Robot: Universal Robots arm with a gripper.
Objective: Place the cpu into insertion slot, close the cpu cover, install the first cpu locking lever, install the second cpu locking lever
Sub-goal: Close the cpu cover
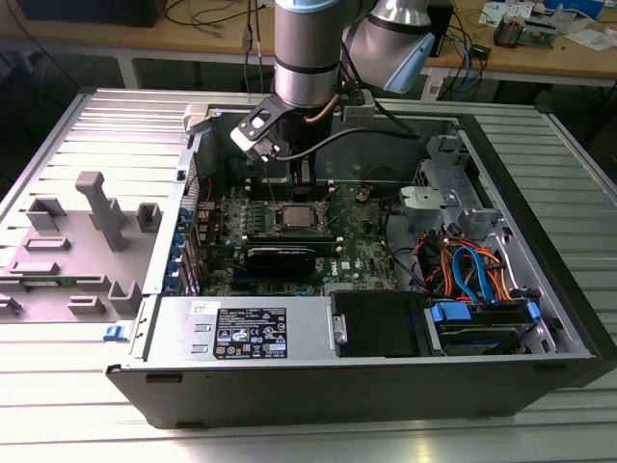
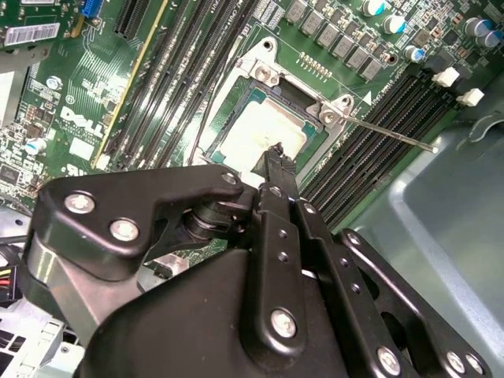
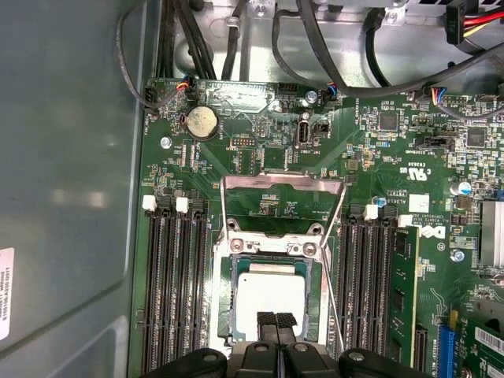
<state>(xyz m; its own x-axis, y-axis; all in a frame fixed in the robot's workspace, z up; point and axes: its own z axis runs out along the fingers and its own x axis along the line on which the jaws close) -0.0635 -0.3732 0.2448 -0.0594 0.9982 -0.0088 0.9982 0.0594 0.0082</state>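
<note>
A black label (image 1: 249, 333) with white print is sitting low in the exterior view, on the silver power supply housing (image 1: 308, 333). Its lines are coming through too small to read. A small white sticker (image 1: 201, 307) is showing just beside it, toward the exterior view's left. In both wrist views a white printed logo (image 3: 431, 233) (image 2: 79, 118) is standing on the green circuit board (image 3: 378, 157) beside the memory slots (image 3: 370, 283). A white label (image 3: 4, 291) is clinging to the grey case wall (image 3: 71, 197).

My gripper (image 3: 276, 322) is matte black; the cpu (image 3: 270, 290) pale silver, perhaps whitish; the circuit board (image 3: 378, 161) green.
</note>
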